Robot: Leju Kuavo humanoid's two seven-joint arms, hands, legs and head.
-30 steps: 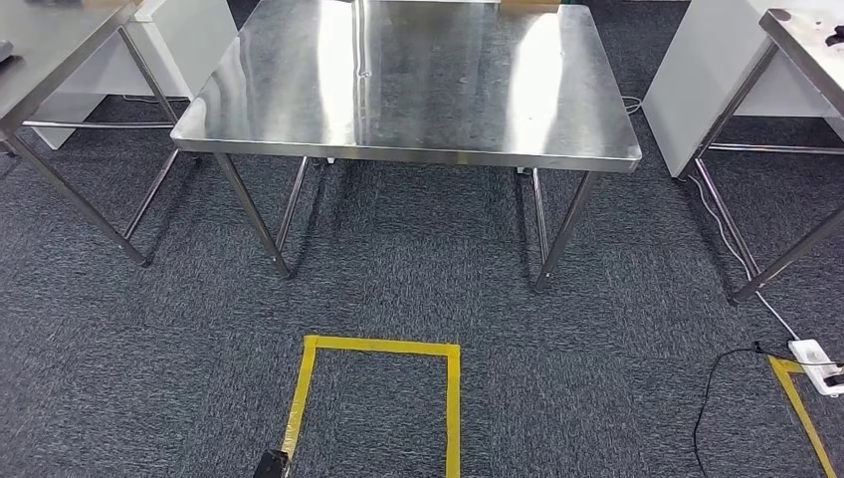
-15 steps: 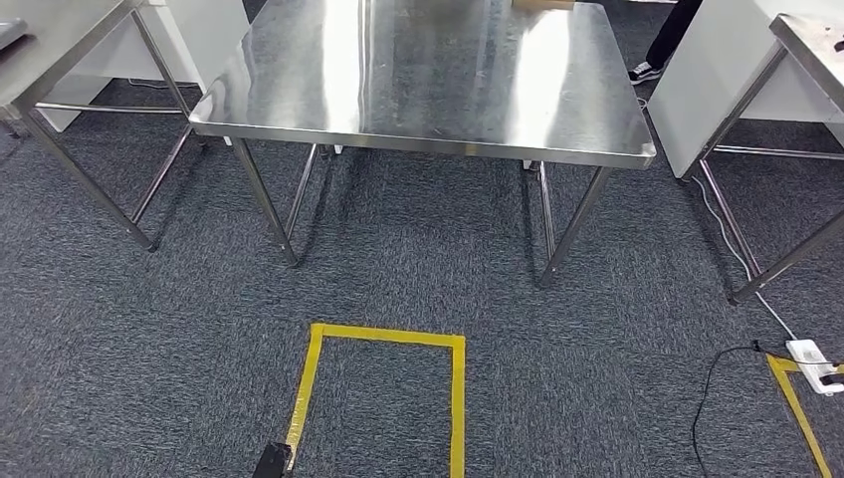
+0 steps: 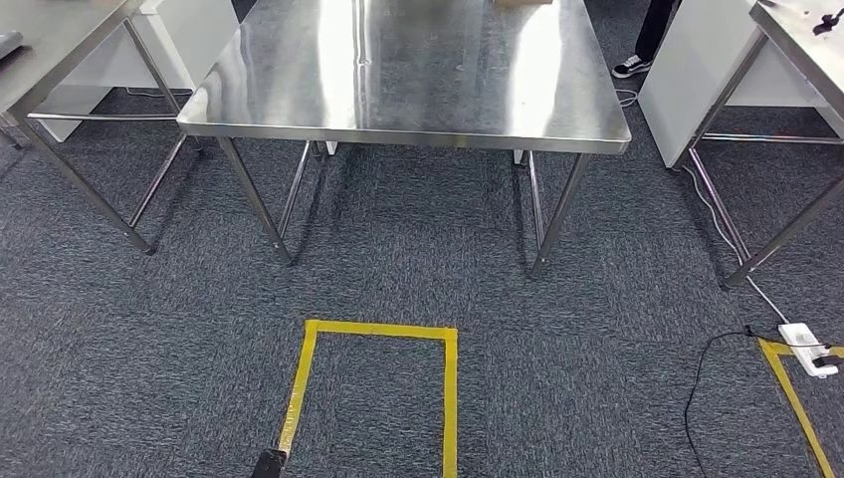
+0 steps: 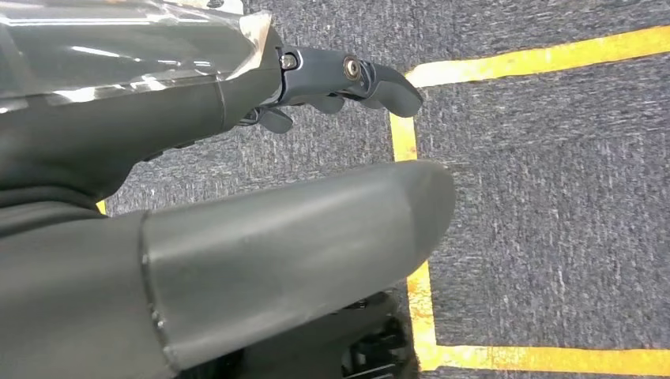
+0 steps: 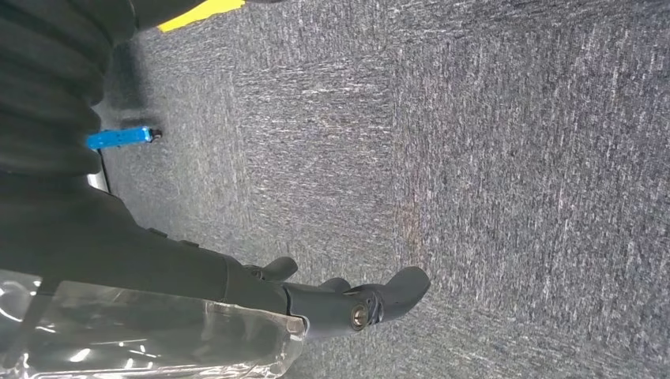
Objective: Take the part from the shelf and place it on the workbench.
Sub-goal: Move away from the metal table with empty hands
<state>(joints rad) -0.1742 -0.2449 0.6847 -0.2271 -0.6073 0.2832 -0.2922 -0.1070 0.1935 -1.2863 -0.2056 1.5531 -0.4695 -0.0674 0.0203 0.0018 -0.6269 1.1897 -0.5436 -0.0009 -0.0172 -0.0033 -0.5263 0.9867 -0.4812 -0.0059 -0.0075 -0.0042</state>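
The steel workbench (image 3: 299,90) stands ahead of me across the carpet, its top bare but for a tan edge of something (image 3: 523,3) at its far side. No part or shelf is to be seen. My left hand (image 4: 197,103) hangs over the carpet, its fingers (image 4: 348,75) loosely extended and holding nothing. My right hand (image 5: 197,272) hangs the same way, its fingers (image 5: 371,304) apart and empty.
A yellow tape outline (image 3: 378,334) marks the floor in front of me. Steel tables stand at the left (image 3: 60,40) and at the right (image 3: 796,40), beside a white cabinet (image 3: 687,70). A power strip (image 3: 808,349) lies at the right. A person's shoe (image 3: 629,66) shows behind the workbench.
The whole head view has swayed a little as the camera moved. A person's leg and shoe have come into sight at the back right. Nothing on the workbench has moved.
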